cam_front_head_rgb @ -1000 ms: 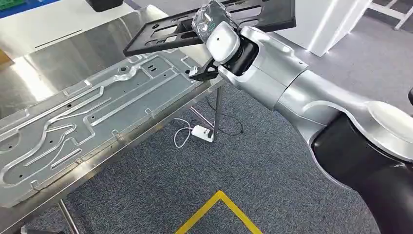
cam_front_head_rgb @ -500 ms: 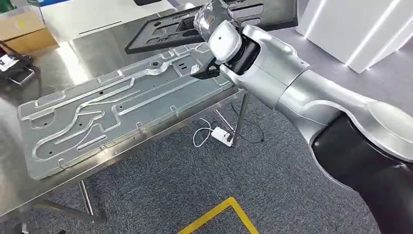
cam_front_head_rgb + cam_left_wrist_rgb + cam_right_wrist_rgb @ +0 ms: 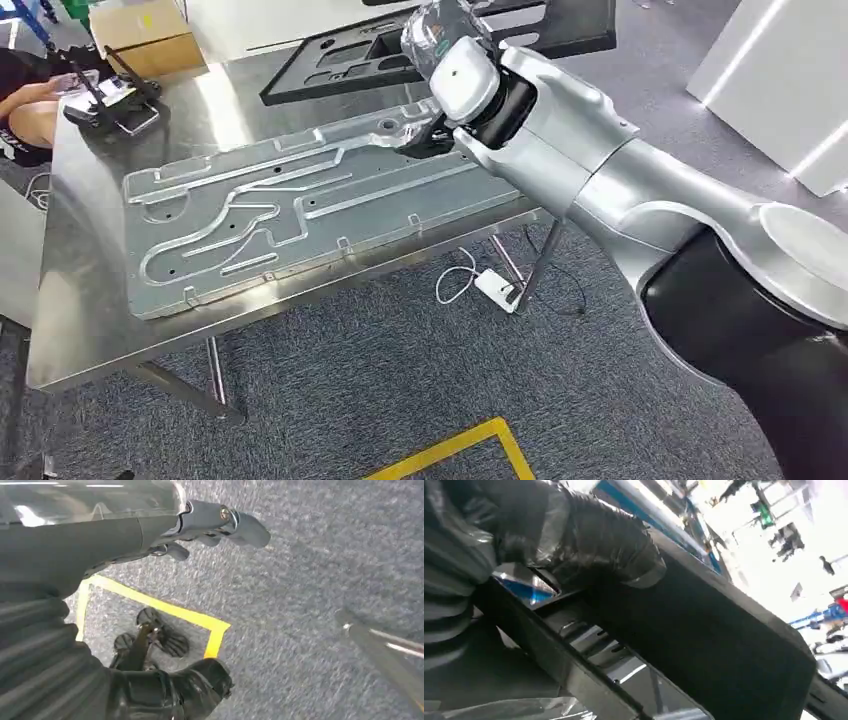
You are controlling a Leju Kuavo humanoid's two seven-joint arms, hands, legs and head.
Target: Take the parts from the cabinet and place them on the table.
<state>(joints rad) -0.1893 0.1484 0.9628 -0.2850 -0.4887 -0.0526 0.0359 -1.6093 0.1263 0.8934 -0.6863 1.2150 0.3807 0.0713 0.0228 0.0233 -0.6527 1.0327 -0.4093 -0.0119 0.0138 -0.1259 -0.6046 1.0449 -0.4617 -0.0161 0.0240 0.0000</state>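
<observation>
Right hand (image 3: 432, 45) clamps black panel (image 3: 350, 60) over surface (image 3: 90, 300). Lower it flat, far of metal plate (image 3: 300, 210), without overlap. Left hand (image 3: 200, 527) holds nothing, fingers apart.

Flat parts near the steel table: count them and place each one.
2. The silver stamped metal panel lies flat on the steel table. The black plastic frame is held above the table's far side by the right hand.

Grey carpet floor (image 3: 380, 380), yellow tape corner (image 3: 450, 450) marked on it near the steel table (image 3: 90, 300). White power adapter with cable (image 3: 495, 290) on the carpet under the table's right end. Cardboard box (image 3: 145, 35) by the far left corner. White panel (image 3: 790, 90) at right, brightly lit.
</observation>
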